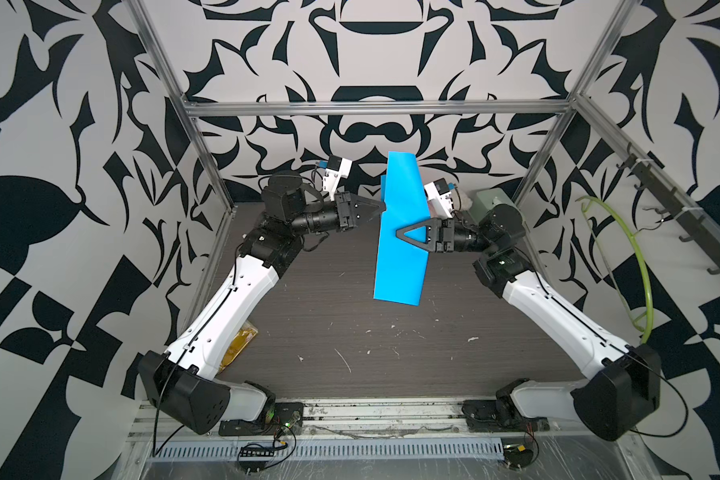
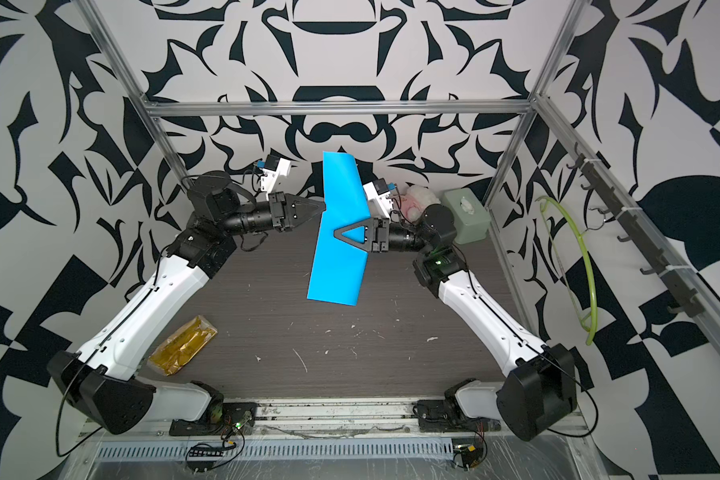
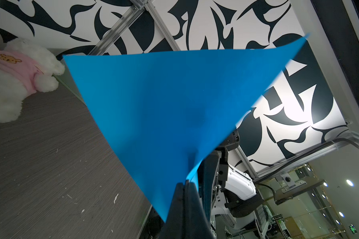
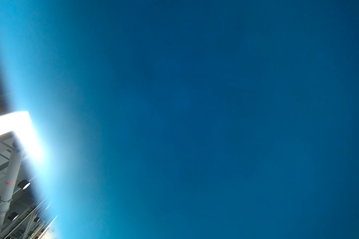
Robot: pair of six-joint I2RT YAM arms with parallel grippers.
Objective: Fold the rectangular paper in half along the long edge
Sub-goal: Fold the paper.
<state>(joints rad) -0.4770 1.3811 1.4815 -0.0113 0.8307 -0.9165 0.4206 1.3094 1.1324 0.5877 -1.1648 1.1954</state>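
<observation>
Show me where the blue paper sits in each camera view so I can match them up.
Top view: blue paper at centre, held up in the air.
Top view: blue paper slightly left of centre, same pose.
Left wrist: blue paper fills the middle, fanning away from the camera.
Right wrist: blue paper covers nearly the whole picture, blurred.
Shared landmark: left gripper pinching the paper's edge; absent from the right wrist view.

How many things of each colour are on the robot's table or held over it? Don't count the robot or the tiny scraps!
Blue: 1, paper
Pale green: 1, tissue box
Gold: 1, packet
White and pink: 1, plush toy
Total: 4
</observation>
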